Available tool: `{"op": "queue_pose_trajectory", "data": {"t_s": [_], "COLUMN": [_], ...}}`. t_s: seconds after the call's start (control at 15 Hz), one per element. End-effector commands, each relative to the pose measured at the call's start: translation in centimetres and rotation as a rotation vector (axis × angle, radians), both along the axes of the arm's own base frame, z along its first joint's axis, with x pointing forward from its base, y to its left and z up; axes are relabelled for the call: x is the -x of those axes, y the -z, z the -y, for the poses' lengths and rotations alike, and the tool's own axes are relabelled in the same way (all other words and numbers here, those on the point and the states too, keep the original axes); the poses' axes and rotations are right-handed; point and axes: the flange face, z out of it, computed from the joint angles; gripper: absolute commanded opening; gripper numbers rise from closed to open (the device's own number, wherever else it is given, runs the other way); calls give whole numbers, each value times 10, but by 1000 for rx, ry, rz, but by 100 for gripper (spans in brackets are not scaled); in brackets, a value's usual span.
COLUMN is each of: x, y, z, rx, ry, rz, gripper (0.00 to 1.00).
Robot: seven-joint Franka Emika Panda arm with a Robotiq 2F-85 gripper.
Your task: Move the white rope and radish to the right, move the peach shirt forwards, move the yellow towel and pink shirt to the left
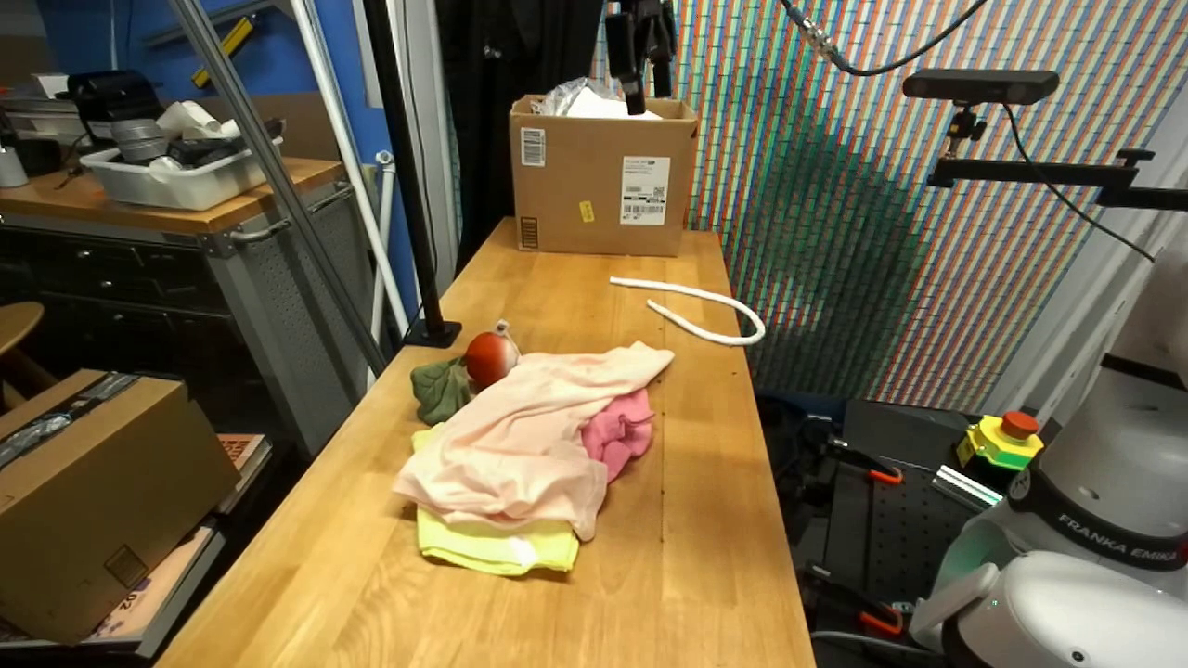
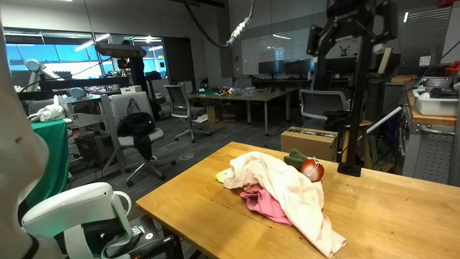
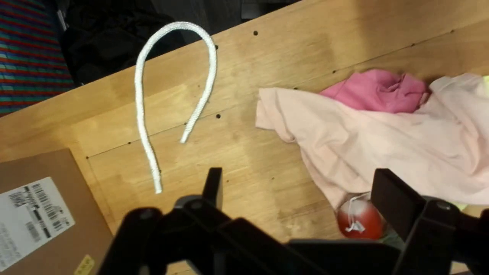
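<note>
Rope of white fibre, U-shaped, with curve overhanging the edge of the rectangular tan wooden table: presumably light, pliant and sturdy, best pinched across one straight leg, well inboard, by the wide-spread, empty, black two-fingered pincer.

Shirts on the desk: two, peach shirt and pink shirt
Towels: one, yellow towel
Ropes: one, white rope
Vegetables: one, radish
Boxes there: one, cardboard box, far end
Poles there: one, black pole
</note>
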Motion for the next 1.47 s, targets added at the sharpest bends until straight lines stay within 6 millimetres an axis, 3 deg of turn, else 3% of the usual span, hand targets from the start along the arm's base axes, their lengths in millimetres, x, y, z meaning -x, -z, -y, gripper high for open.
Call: {"op": "queue_pose_trajectory", "data": {"t_s": [0.0, 0.33, 0.53, 0.73, 0.87, 1.13, 1.4], "x": [29, 56, 58, 50, 37, 14, -11], "y": [37, 129, 179, 209, 221, 237, 239], "z": [-63, -154, -181, -184, -172, -155, -149], "rx": [17, 34, 63, 83, 102, 135, 171], "ry": [-100, -217, -268, -305, -323, -347, -381], "rz": [-8, -9, -7, -3, 9, 48, 124], "gripper": [100, 100, 100, 100, 100, 100, 100]}}
